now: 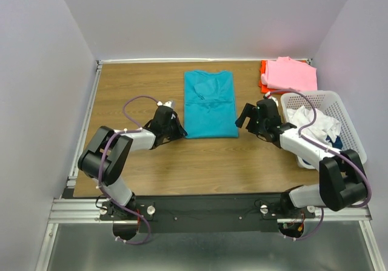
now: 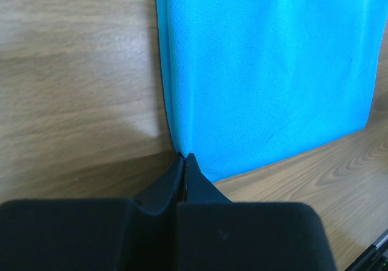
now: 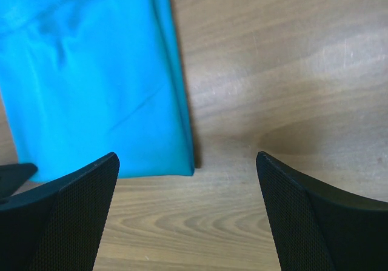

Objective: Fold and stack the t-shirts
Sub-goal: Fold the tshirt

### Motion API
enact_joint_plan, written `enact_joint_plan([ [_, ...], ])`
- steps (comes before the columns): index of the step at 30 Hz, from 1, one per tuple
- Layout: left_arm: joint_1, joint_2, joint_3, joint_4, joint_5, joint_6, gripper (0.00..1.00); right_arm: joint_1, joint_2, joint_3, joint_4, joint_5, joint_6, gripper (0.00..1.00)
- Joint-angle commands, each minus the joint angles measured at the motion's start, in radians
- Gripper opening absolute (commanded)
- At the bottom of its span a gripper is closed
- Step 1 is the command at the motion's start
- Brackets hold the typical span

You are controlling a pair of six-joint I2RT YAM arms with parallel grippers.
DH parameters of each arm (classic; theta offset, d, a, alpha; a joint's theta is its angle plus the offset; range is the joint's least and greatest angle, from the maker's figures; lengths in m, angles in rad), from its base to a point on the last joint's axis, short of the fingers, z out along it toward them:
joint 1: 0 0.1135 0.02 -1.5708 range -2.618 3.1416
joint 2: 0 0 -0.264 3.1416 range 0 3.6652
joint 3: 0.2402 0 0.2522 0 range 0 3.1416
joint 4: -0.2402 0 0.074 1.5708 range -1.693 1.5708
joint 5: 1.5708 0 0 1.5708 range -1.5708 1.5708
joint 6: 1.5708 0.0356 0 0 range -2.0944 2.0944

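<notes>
**Teal t-shirt folded narrow on the surface, one set of fingers at each near corner**

The teal t-shirt (image 1: 210,103) lies flat in the middle of the surface (image 1: 133,89), closer to the far edge than the near one. It is folded into a long upright rectangle, with its collar end toward the far edge and a straight hem toward the near edge. A few soft creases cross its middle. Up close the cloth shows a fine mesh weave, and its left side is a doubled fold.

The left fingers (image 2: 160,192) are pressed together with no gap, their tips touching the shirt's near left corner where the folded edge ends. I cannot tell whether any cloth is caught between them. The right fingers (image 3: 73,210) are spread wide apart and hold nothing, hanging just off the shirt's near right corner.

At the far right corner a pink t-shirt (image 1: 293,74) rests folded on top of an orange-red t-shirt (image 1: 263,77). Along the right edge stands a white lattice basket (image 1: 348,122), which holds a crumpled white t-shirt (image 1: 315,120) and a dark blue t-shirt (image 1: 334,140).
</notes>
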Motion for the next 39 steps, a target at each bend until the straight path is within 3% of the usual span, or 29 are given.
enact_joint_plan([
  [1, -0.006, -0.050, -0.034, -0.042, -0.014, 0.012, 0.00, 0.000, 0.032, -0.035, -0.006, -0.070, 0.029, 0.98],
  [6, -0.006, -0.063, -0.035, -0.043, -0.020, 0.017, 0.00, 0.000, 0.104, -0.021, -0.003, -0.156, 0.037, 0.86],
  [9, -0.008, -0.065, -0.038, -0.042, -0.022, 0.012, 0.00, 0.000, 0.138, -0.015, 0.011, -0.213, 0.040, 0.68],
  [11, -0.008, -0.063, -0.040, -0.042, -0.022, 0.012, 0.00, 0.001, 0.149, -0.018, 0.014, -0.235, 0.045, 0.62],
  [18, -0.009, -0.060, -0.046, -0.039, -0.023, 0.009, 0.00, 0.007, 0.163, -0.049, 0.020, -0.247, 0.054, 0.50],
  [24, -0.009, -0.060, -0.054, -0.034, -0.025, 0.005, 0.00, 0.014, 0.207, -0.038, 0.036, -0.276, 0.060, 0.34],
  [30, -0.011, -0.071, -0.064, -0.028, -0.028, 0.002, 0.00, 0.034, 0.207, -0.047, 0.066, -0.298, 0.065, 0.01],
  [33, -0.012, -0.088, -0.080, -0.031, -0.017, 0.006, 0.00, 0.049, 0.162, -0.069, 0.065, -0.304, 0.055, 0.01],
  [39, -0.027, -0.288, -0.202, -0.057, -0.032, -0.020, 0.00, 0.066, -0.039, -0.194, -0.002, -0.338, 0.068, 0.01],
])
